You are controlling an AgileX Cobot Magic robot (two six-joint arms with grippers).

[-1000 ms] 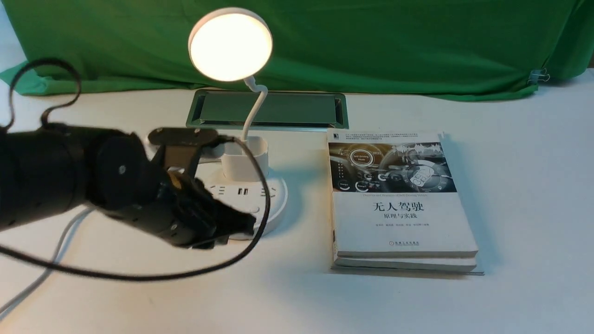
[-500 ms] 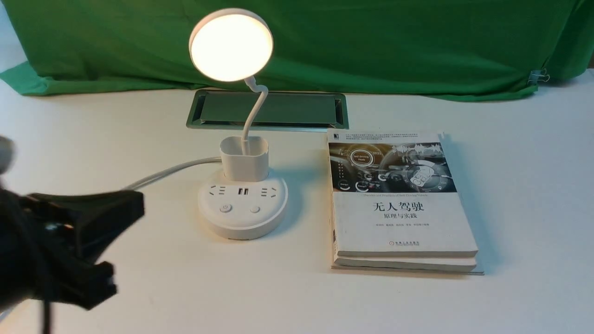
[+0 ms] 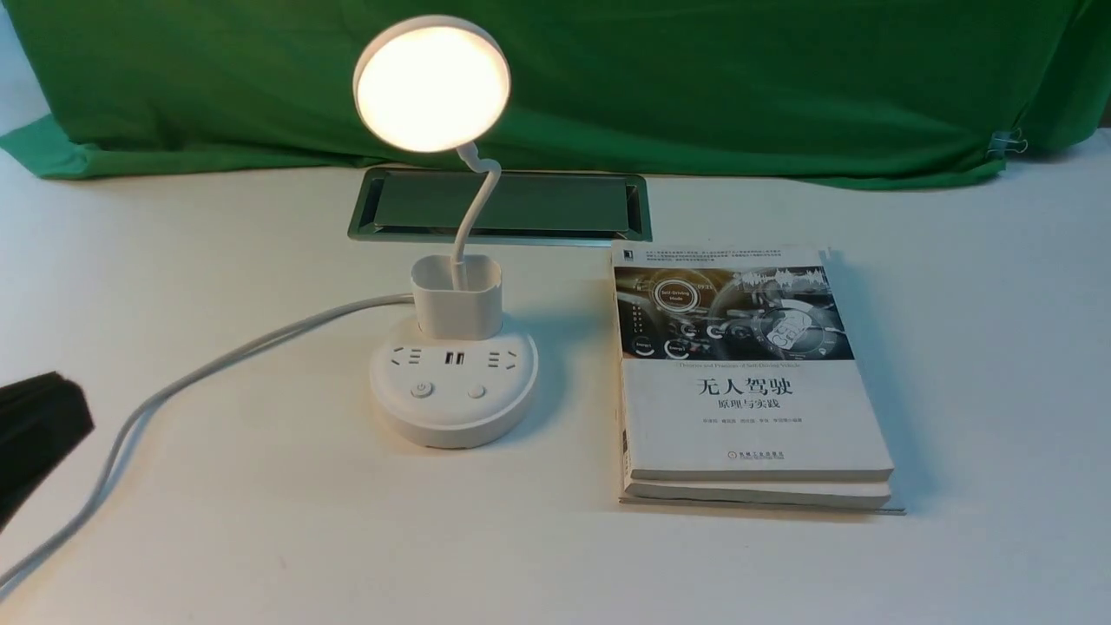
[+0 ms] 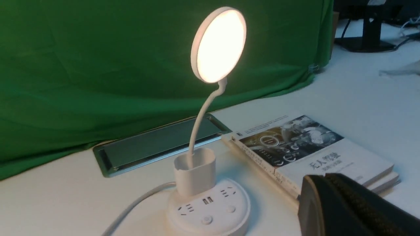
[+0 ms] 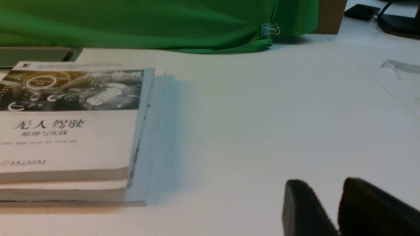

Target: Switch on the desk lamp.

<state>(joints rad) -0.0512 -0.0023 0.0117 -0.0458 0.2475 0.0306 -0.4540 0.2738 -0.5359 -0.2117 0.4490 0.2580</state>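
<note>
The desk lamp stands at the table's middle left, and its round head (image 3: 431, 84) glows warm white. A thin neck drops into a small cup on the round base (image 3: 453, 417), which carries sockets and two buttons (image 3: 422, 390). The left wrist view shows the lit lamp (image 4: 218, 46) too. My left gripper (image 3: 52, 417) is at the far left edge, well away from the base. Its fingers (image 4: 325, 177) are pressed together, shut on nothing. My right gripper (image 5: 323, 185) hovers over bare table right of the books, with a gap between its fingers; it is outside the front view.
A stack of books, a white one on top, lies just right of the lamp base. A metal recessed tray (image 3: 555, 206) sits behind the lamp, and a green cloth (image 3: 694, 78) covers the back. The lamp's white cord (image 3: 217, 356) runs left across the table.
My left arm has pulled back from over the lamp base to the far left edge of the front view, uncovering the base and cord. The lamp head glows in all frames.
</note>
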